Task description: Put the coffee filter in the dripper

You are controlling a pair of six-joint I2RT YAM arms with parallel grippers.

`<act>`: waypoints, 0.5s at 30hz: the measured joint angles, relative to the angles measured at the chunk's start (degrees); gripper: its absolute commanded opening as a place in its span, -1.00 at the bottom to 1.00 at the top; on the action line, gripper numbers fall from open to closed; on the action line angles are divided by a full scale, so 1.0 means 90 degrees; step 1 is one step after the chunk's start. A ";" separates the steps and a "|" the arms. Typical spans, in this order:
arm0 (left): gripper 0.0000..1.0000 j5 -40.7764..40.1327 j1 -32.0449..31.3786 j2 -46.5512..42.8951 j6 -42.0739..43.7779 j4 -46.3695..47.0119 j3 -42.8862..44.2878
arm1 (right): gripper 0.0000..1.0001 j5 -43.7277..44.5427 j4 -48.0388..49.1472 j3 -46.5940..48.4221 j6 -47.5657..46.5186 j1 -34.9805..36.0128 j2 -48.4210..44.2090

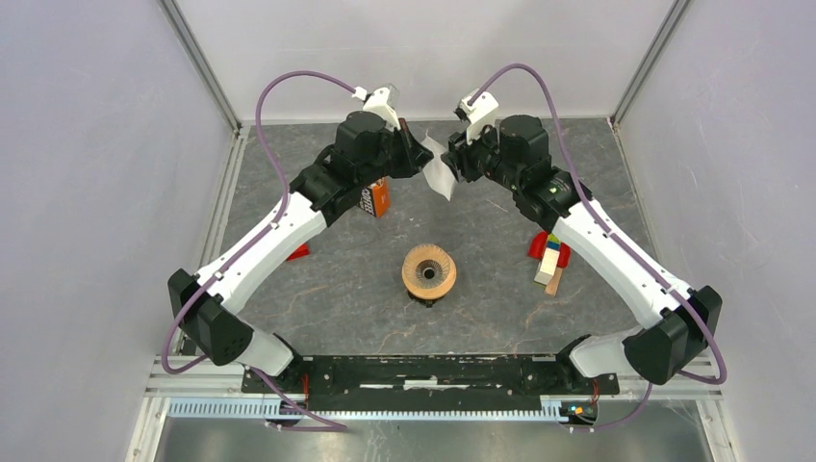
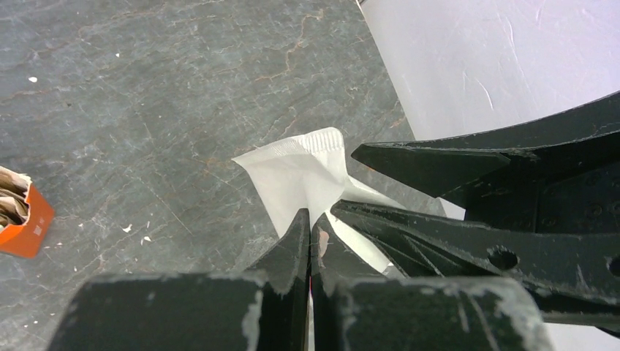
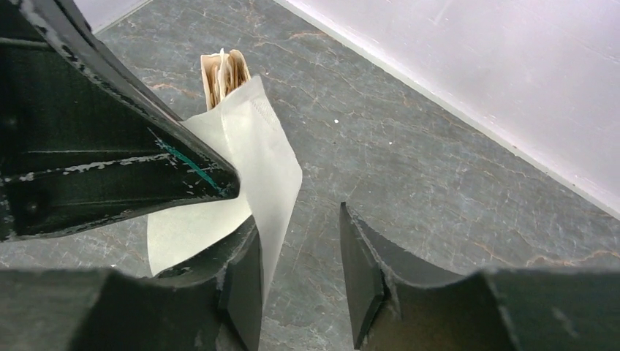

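Hanging unplaced beyond the wood-collared clear glass dripper (image 1: 429, 272), the white paper coffee filter (image 1: 441, 174) was pinched by the left gripper (image 2: 308, 219); right gripper (image 3: 300, 227) gaped.

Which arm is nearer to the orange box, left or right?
Left. The left arm reaches over the orange box, partly hiding it; the right arm stands across the white filter from it, well apart.

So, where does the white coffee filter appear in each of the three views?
Top view: coffee filter, upper centre.
Left wrist: centre.
Right wrist: left of centre.
Shared landmark: the orange box; right wrist shows only its brown papers.
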 measured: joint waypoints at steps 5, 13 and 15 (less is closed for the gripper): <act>-0.95 0.0005 -0.0005 -0.0022 0.0325 0.0107 -0.0032 | -0.32 0.0056 -0.0012 -0.0010 -0.0022 0.0000 0.0000; -0.95 -0.0068 -0.0291 -0.0022 0.1049 0.0228 -0.0036 | -0.92 0.0066 -0.0015 -0.0010 0.0005 0.0000 0.0000; -0.96 -0.0202 -0.0391 -0.0022 0.1277 0.0233 -0.0036 | -1.00 0.0114 -0.0012 -0.0010 0.0032 0.0000 0.0000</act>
